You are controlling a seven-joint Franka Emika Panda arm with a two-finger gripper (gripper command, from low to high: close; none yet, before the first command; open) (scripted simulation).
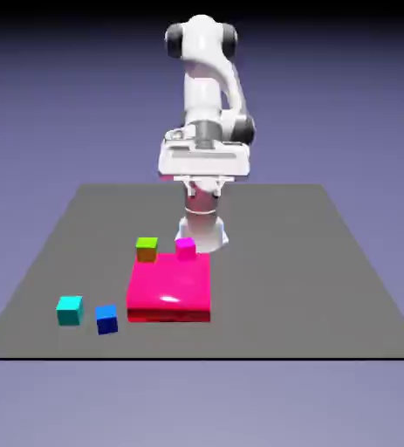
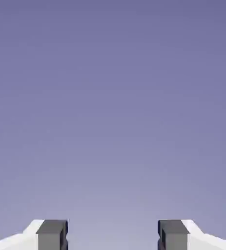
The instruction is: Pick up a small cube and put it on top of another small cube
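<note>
- Gripper (image 2: 113, 234) spread wide, nothing between the grey fingertips (image 2: 52, 234); only plain blue-violet backdrop ahead in the hand view, no table, no cube.
- In the exterior view, gripper (image 1: 203, 186) high above the grey table (image 1: 345, 288), well apart from every block, pointed out level rather than down.
- Directly below: flat pink-red block (image 1: 170, 290), with a magenta cube (image 1: 185, 247) at its far edge and a green-topped orange cube (image 1: 147, 249) just beside its far corner on the exterior view's left.
- Small cyan cube (image 1: 69, 309) on the table near the front, on the exterior view's left, free-standing; dark blue cube (image 1: 106, 319) just beside it, apart, not touching.
- Step judged: opening stage, approach not yet begun, nothing picked.
- Next move calls for: tipping the hand downward, travelling toward the exterior view's left and front, centring open jaws over the cyan cube, then descending without nudging the blue neighbour.
</note>
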